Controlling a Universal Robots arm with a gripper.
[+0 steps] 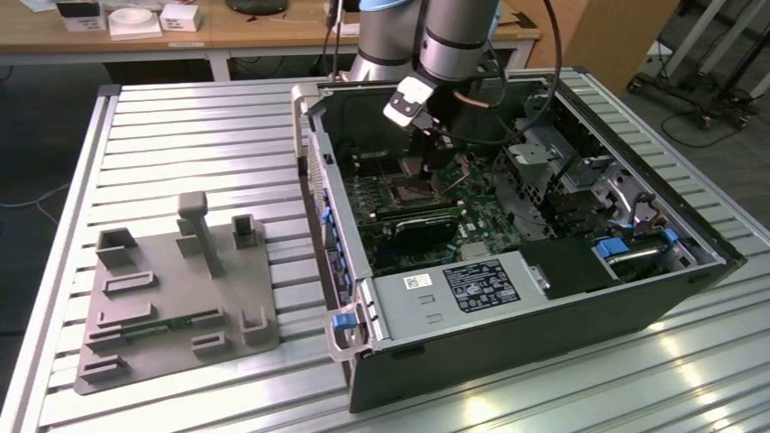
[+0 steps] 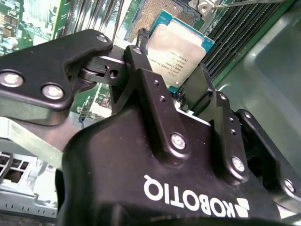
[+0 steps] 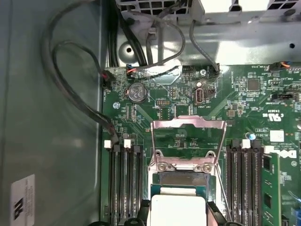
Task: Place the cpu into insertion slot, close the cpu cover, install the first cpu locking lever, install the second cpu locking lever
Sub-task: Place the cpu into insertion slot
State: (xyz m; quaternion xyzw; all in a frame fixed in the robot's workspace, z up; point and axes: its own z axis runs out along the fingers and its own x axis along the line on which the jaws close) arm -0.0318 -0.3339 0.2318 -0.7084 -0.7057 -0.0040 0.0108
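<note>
In the exterior view the arm reaches down into the open computer case (image 1: 517, 361), which lies on its side on the ribbed metal table (image 1: 193, 117). The gripper (image 1: 421, 135) is in the upper middle of that frame, above the green board. From there the fingertips are too small to judge, and the chip is not to be made out.

The second wrist view looks along the gripper (image 2: 171, 70). Its two black fingers (image 2: 141, 66) are pressed onto opposite edges of the chip (image 2: 176, 47), so they are pinching it, silver top toward the camera. Beyond the chip is a part of the socket (image 2: 153, 12) with its fine golden contacts; the chip is tilted to it and not yet seated.

The first wrist view gives the surroundings. The chip (image 3: 178, 209) is just in front of the socket's hinge, and the cover (image 3: 188, 123) is swung open, the board visible through its square opening. Black memory slots (image 3: 124, 183) run near the socket on both sides, with little free room between. Dark cables (image 3: 70, 94) loop over the bare metal wall, well apart from the chip.

In the exterior view, a metal drive cage (image 1: 560, 171) is near the gripper on the exterior view's right. A labelled grey box (image 1: 463, 284) fills the lower middle. A grey holder plate (image 1: 169, 289) lies in the lower left, well apart from the case.
</note>
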